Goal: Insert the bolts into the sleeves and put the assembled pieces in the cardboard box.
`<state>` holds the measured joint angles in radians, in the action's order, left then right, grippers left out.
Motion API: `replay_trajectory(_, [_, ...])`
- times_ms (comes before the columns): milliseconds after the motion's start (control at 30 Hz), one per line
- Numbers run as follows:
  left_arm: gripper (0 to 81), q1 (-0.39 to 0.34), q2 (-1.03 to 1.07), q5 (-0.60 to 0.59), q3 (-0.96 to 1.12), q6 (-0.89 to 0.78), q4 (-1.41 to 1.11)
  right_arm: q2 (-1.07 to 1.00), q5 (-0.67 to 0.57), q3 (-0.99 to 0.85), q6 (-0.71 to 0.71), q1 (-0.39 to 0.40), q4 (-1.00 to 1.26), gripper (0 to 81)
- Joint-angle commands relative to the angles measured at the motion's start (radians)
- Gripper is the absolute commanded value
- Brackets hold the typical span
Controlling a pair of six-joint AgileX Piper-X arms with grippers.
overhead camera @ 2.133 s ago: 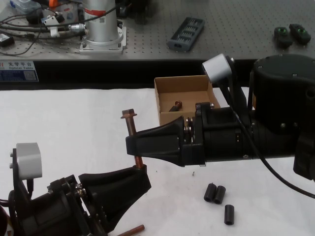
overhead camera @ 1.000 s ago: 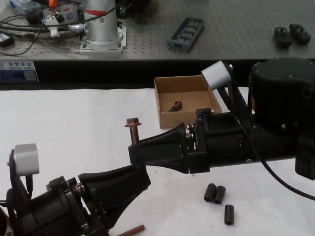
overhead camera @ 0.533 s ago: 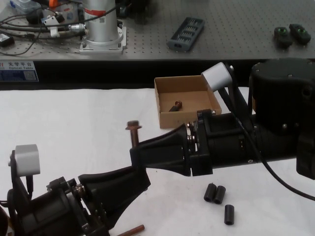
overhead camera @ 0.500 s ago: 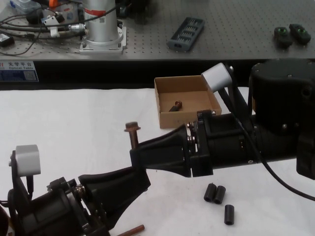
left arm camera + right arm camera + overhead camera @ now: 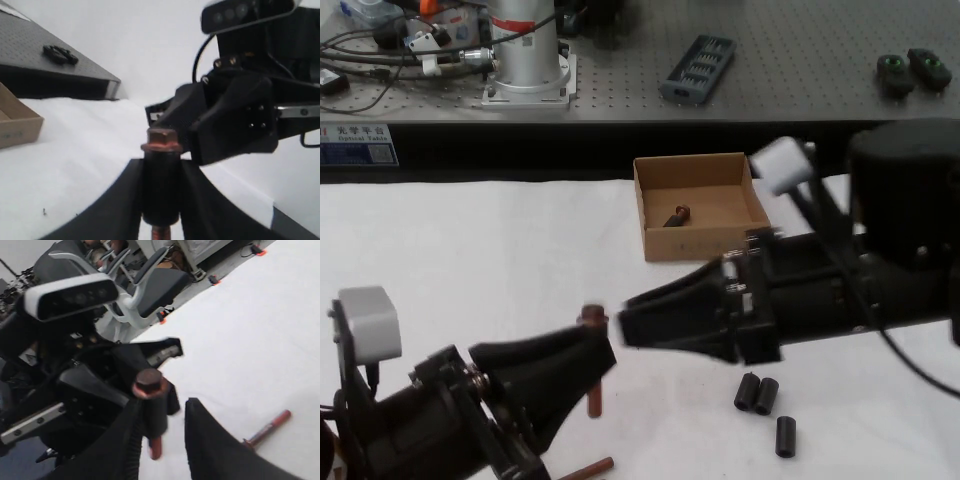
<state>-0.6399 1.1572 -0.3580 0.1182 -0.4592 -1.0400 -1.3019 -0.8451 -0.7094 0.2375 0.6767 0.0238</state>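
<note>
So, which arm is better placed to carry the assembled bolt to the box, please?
Left: the left hand grips the sleeved bolt; the right hand is open and holds nothing.

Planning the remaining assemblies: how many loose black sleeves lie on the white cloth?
3. Two sleeves lie side by side; a third sleeve lies apart, nearer the camera. Others may be hidden from view.

One cardboard box (image 5: pixel 705 243) holds one assembled piece (image 5: pixel 677 215). Outside the box are three loose sleeves (image 5: pixel 747 391) (image 5: pixel 767 396) (image 5: pixel 786 437), one bare bolt (image 5: pixel 588 468) and one sleeved bolt (image 5: pixel 160 150). Behind the box are one ribbed case (image 5: pixel 698 68) and two black parts (image 5: pixel 895 70) (image 5: pixel 928 66).
</note>
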Motion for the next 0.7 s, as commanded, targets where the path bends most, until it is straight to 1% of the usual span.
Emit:
replay_trajectory(0, [7.3, 0.000, -0.008, 0.008, 0.011, 0.042, -0.034, 0.026, 0.006, -0.002, -0.038, -0.049, -0.038, 23.5])
replay_trajectory(133, [7.3, 0.000, -0.008, 0.003, 0.016, 0.078, -0.031, 0.063, -0.002, -0.002, -0.039, -0.138, -0.072, 23.5])
replay_trajectory(233, [7.3, 0.000, -0.008, -0.001, 0.036, 0.086, -0.032, 0.095, -0.002, -0.002, -0.037, -0.173, -0.087, 23.5])
replay_trajectory(333, [7.3, 0.000, -0.006, -0.025, 0.089, 0.109, 0.025, 0.126, -0.002, -0.002, -0.029, -0.181, -0.104, 23.5])
replay_trajectory(467, [7.3, 0.000, -0.001, -0.036, 0.203, 0.200, 0.310, 0.160, 0.000, -0.002, -0.029, -0.181, -0.145, 23.5])
replay_trajectory(500, [7.3, 0.000, 0.001, -0.037, 0.232, 0.227, 0.350, 0.169, 0.001, -0.002, -0.029, -0.181, -0.158, 23.5])
replay_trajectory(600, [7.3, 0.004, 0.025, -0.036, 0.297, 0.274, 0.424, 0.193, 0.009, -0.002, -0.045, -0.181, -0.220, 23.2])
replay_trajectory(667, [7.3, 0.018, 0.055, -0.036, 0.340, 0.275, 0.454, 0.210, 0.041, -0.002, -0.081, -0.181, -0.276, 23.2])
